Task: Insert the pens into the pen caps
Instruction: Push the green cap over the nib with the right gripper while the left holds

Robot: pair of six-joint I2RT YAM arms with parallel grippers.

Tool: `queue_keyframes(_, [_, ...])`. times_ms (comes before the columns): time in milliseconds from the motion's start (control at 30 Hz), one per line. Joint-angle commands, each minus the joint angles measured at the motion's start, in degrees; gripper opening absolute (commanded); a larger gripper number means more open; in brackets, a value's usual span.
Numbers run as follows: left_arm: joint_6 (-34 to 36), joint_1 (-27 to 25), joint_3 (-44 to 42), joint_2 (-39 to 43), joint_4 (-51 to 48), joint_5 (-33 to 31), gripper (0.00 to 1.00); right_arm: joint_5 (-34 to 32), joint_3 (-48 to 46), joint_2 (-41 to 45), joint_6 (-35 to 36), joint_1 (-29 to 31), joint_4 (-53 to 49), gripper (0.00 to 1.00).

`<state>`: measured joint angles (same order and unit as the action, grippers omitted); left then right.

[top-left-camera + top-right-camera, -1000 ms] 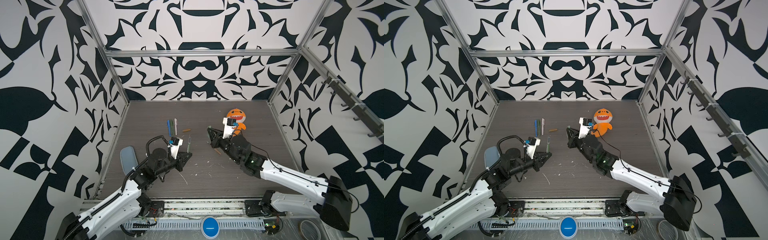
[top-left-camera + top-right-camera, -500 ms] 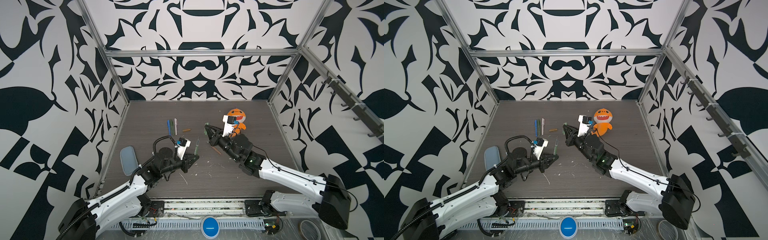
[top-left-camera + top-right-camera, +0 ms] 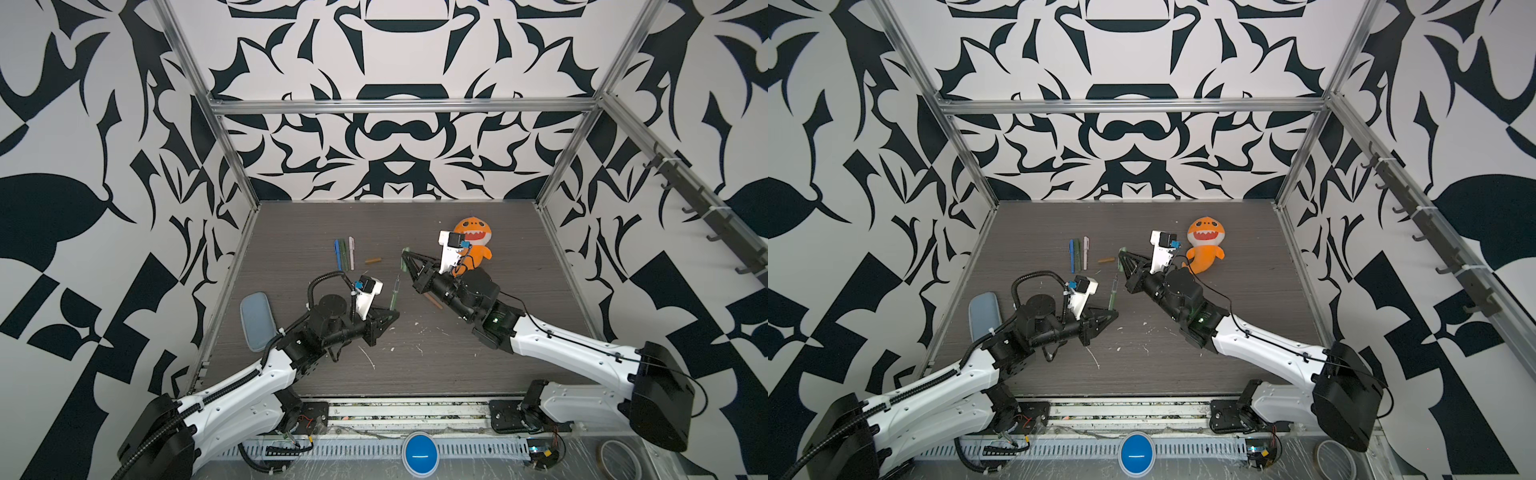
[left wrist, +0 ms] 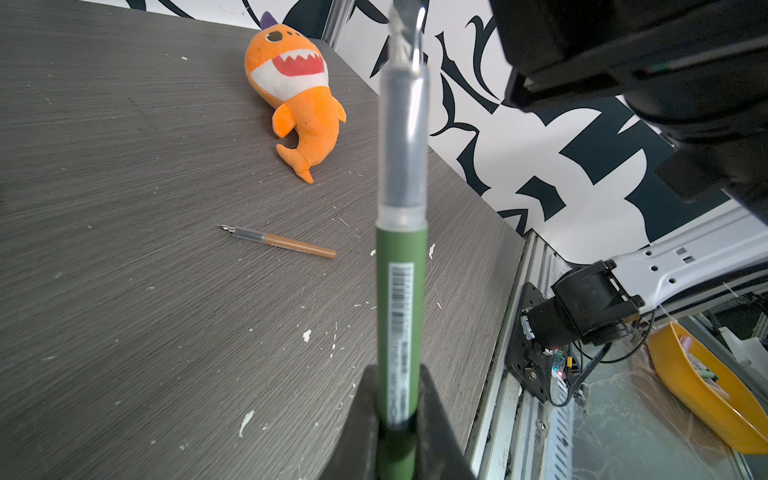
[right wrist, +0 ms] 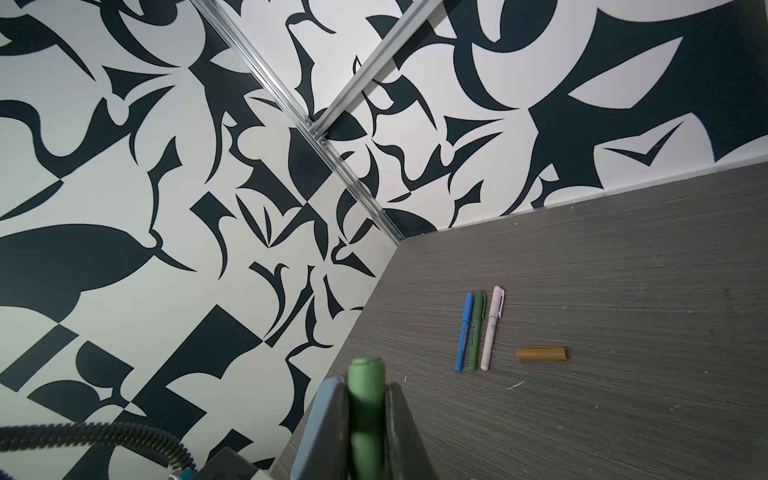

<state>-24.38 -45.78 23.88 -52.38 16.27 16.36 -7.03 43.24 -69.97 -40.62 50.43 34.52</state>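
Mid-frame, our left pincer point(image 3: 392, 312) clenches a slim dark-green plastic pen point(image 3: 395, 291); right pincer point(image 3: 404, 258), a stubby green plastic cap point(image 5: 365, 374).

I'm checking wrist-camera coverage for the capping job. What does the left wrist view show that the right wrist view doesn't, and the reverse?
Only the left wrist view: the left tool shut on the uncapped green pen, an orange-brown pen lying uncapped, the shark plush, and a yellow tray off to the side.
Only the right wrist view: the right tool shut on the green cap, three capped pens side by side, and a mustard cap near them.
Both: the grey table, white flecks and patterned walls.
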Motion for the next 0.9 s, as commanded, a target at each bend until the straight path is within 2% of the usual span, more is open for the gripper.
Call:
queue_keyframes(0, [0.4, -0.2, 2.1, -0.2, 1.7, 1.1, 0.0, 1.0, 3.3, -0.3, -0.4, 0.0, 3.5, 0.04])
queue_keyframes(867, [-0.6, -0.2, 3.3, 0.2, 1.4, -1.8, 0.0, 3.8, 1.5, -0.7, -2.4, 0.9, 2.5, 0.04])
